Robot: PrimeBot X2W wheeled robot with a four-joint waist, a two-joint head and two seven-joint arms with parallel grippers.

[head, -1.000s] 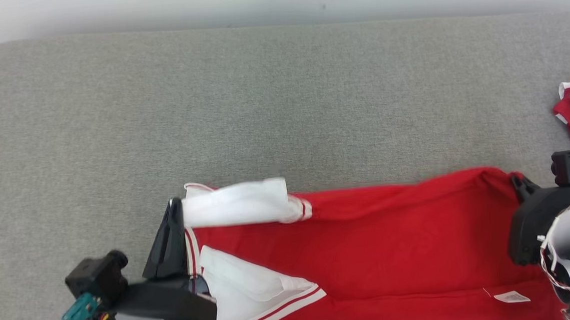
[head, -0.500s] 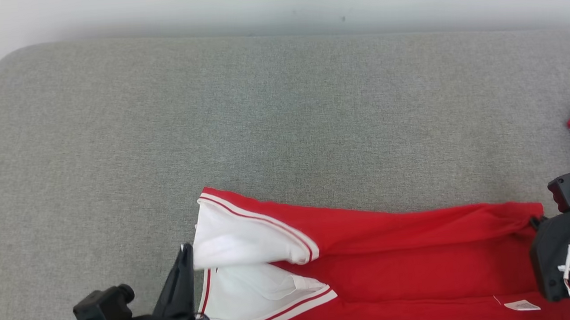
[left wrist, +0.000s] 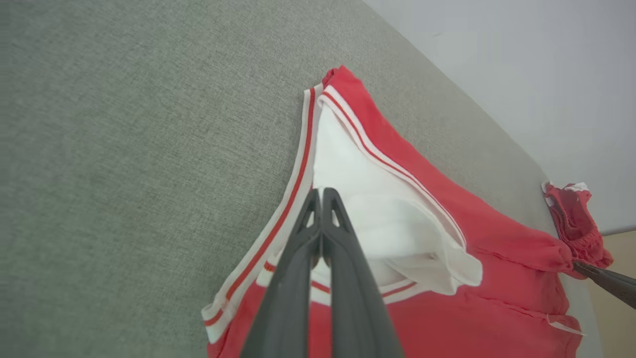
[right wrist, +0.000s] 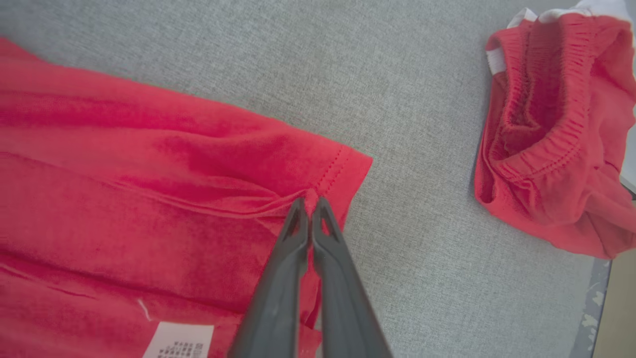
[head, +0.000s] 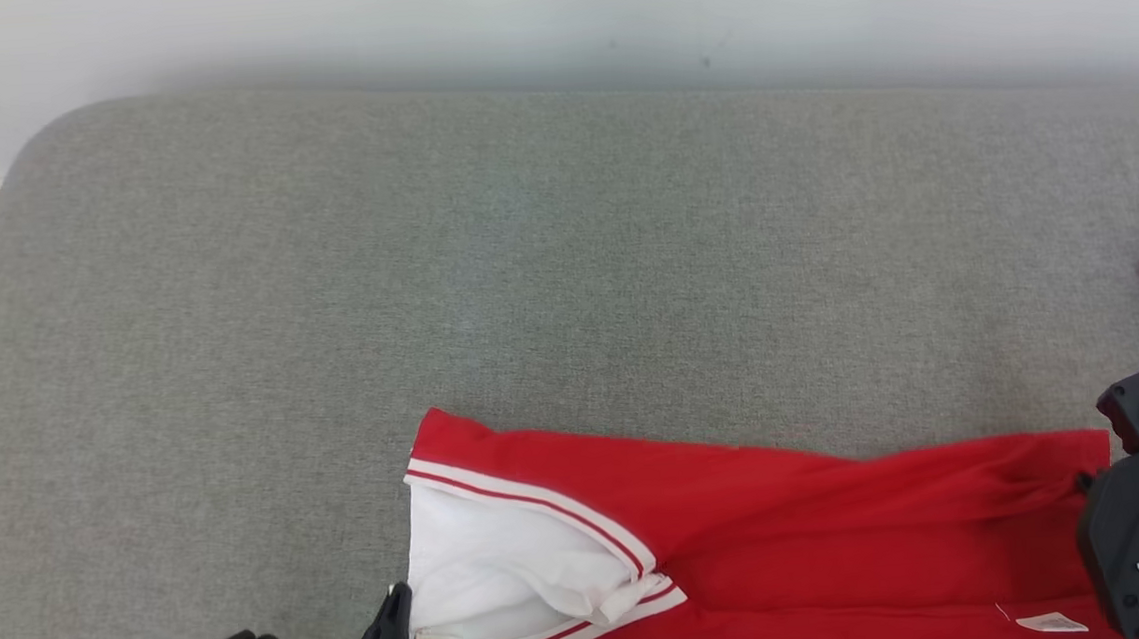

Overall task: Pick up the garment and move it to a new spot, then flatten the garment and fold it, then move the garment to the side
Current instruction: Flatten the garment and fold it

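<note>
Right wrist view: right gripper (right wrist: 311, 201) pinching shirt (right wrist: 149, 174) hem, left gripper (left wrist: 320, 191) clamped tight on white cloth (left wrist: 367, 199).

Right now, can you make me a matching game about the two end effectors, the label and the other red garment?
Things: 1 left end effector; 2 right end effector; 3 label; 4 other red garment.
States: A white, on the garment; B lying apart at the right; C shut on the red hem; D shut on the white cloth.
Pairs: 1-D; 2-C; 3-A; 4-B.
</note>
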